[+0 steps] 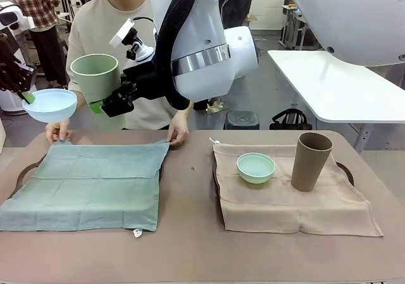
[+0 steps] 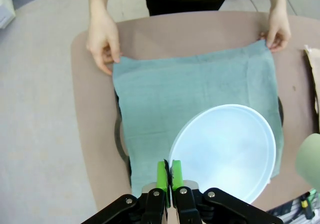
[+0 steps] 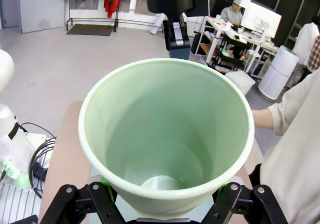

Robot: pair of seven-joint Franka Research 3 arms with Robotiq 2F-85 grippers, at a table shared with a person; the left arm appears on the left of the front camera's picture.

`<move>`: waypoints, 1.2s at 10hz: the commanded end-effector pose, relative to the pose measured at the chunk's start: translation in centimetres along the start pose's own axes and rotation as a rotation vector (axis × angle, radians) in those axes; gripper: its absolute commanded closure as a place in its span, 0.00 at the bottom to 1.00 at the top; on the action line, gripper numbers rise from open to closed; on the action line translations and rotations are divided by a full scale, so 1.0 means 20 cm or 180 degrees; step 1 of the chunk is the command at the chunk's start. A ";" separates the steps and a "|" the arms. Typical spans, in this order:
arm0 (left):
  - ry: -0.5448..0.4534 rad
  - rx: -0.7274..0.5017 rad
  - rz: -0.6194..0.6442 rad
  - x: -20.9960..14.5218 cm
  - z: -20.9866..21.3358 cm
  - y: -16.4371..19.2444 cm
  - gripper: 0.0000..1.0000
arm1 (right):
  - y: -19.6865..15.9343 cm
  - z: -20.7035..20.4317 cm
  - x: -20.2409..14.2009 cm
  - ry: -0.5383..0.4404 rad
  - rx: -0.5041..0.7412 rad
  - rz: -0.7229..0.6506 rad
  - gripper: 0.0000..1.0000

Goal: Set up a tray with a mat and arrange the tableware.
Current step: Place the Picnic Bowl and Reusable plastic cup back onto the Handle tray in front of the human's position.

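Observation:
My left gripper [image 1: 26,96] is at the far left, shut on the rim of the pale blue bowl [image 1: 49,105] and holding it in the air above the green mat [image 1: 88,183]. In the left wrist view, the gripper [image 2: 169,176] pinches the bowl [image 2: 227,151] over the mat [image 2: 200,94]. My right gripper [image 1: 106,104] reaches across the middle, shut on the pale green cup [image 1: 95,75], which it holds upright in the air. The cup [image 3: 165,134] sits between the fingers of the right gripper [image 3: 162,201]. The mint bowl [image 1: 256,167] and brown cup [image 1: 310,160] stand on the tan mat [image 1: 316,211].
The person's hands [image 1: 58,132] [image 1: 178,132] hold the green mat's far corners, flat over the left tray [image 1: 25,169]. The right tray [image 1: 345,170] lies under the tan mat. A white table [image 1: 342,88] stands behind on the right.

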State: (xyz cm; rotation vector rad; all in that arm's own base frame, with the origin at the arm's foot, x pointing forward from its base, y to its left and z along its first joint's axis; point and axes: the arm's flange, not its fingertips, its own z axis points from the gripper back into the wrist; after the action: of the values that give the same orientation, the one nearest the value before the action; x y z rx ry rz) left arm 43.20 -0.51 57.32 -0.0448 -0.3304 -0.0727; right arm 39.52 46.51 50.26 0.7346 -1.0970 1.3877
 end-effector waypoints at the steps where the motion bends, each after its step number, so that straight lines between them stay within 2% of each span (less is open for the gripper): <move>1: -0.0052 0.0005 0.0001 0.01 0.01 0.00 1.00 | 0.00 0.01 0.01 -0.0005 -0.0004 0.0040 0.70; 9: -0.0052 0.0005 0.0001 0.01 0.01 0.00 1.00 | 0.00 0.01 0.01 -0.0005 -0.0004 0.0040 0.70; 10: 0.0000 0.0000 0.0000 0.00 0.00 0.00 0.96 | 0.00 0.00 0.00 0.0000 0.0000 0.0000 0.15; 11: 0.0279 0.0044 -0.0043 0.00 -0.16 0.02 0.96 | -0.04 -0.03 -0.15 -0.0043 0.0032 -0.0196 0.15; 12: 0.0400 0.0065 -0.0070 -0.02 -0.27 0.04 0.96 | -0.06 -0.06 -0.25 -0.0084 0.0068 -0.0266 0.15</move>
State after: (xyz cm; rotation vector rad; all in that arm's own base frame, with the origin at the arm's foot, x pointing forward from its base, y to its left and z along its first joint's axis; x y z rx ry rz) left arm 43.85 -0.44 54.19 -0.0393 -0.2549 -0.0776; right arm 40.72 46.02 47.89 0.7607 -1.0618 1.3443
